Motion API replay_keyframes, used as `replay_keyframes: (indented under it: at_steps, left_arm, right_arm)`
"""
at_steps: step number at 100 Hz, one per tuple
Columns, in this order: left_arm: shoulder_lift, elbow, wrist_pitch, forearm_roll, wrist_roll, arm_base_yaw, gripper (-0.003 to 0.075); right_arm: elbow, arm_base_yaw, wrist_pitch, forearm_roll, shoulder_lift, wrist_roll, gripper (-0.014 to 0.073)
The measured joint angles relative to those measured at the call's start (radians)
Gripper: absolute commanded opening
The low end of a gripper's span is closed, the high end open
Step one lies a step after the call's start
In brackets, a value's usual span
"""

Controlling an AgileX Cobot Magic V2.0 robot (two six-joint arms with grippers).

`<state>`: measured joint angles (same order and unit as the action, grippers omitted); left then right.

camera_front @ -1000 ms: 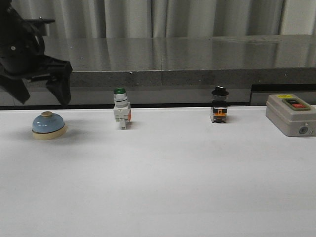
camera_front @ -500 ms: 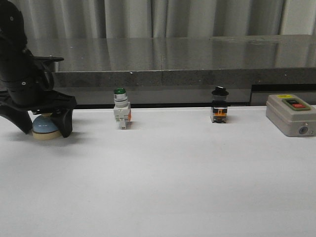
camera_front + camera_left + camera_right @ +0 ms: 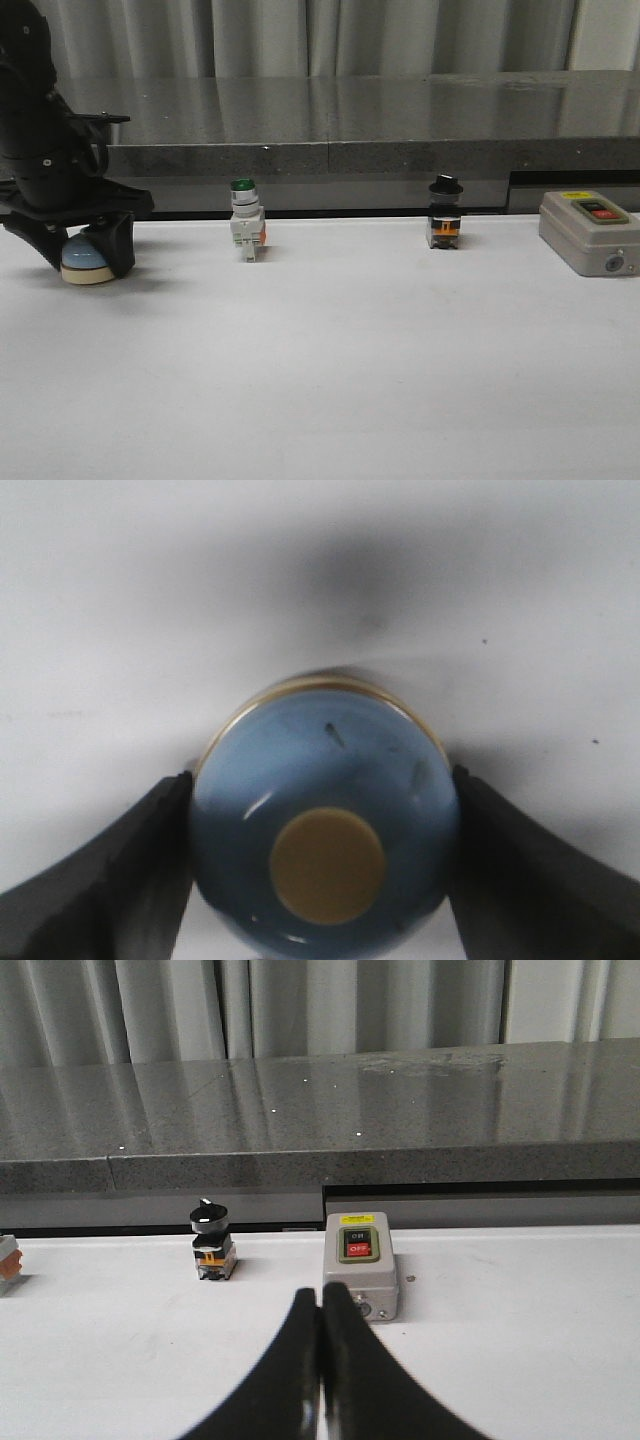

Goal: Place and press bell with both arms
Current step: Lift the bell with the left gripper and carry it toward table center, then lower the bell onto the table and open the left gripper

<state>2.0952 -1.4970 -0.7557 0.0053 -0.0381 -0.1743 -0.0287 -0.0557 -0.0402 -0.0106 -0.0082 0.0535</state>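
The light-blue dome bell with cream base stands on the white table at the far left. My left gripper has come down over it, one black finger on each side. In the left wrist view the bell fills the space between the fingers, which touch its sides; the cream button on top faces the camera. My right gripper is shut and empty, well above the table in front of the grey switch box. It is not seen in the front view.
A green-capped white pushbutton switch stands right of the bell. A black-knobbed switch and a grey on/off box stand to the right. A dark stone ledge runs behind the table.
My left gripper came down from above the bell and its fingers closed in onto the bell's sides. The bell sits a little deeper and closer between them.
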Motion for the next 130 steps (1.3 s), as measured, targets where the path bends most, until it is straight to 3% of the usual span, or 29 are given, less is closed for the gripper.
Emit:
replay_keyframes:
  at_steps: [30,56,91,130]
  left_arm:
    - [-0.196,-0.028,-0.094,0.004,-0.014,-0.057,0.0010]
    - [-0.269,-0.030,-0.127,0.004,-0.041,-0.253,0.0010]
    - [-0.175,-0.038,-0.068,0.002,-0.047,-0.478,0.0010]
    - [0.027,-0.096,-0.023,0.002,-0.049,-0.530,0.0010]
  right_arm:
    - [0.000,0.000,0.000,0.000,0.000,0.000,-0.0060]
    - [0.000,0.000,0.000,0.000,0.000,0.000,-0.0060]
    - [0.000,0.000,0.000,0.000,0.000,0.000,-0.0060]
    - [0.000,0.000,0.000,0.000,0.000,0.000,-0.0060]
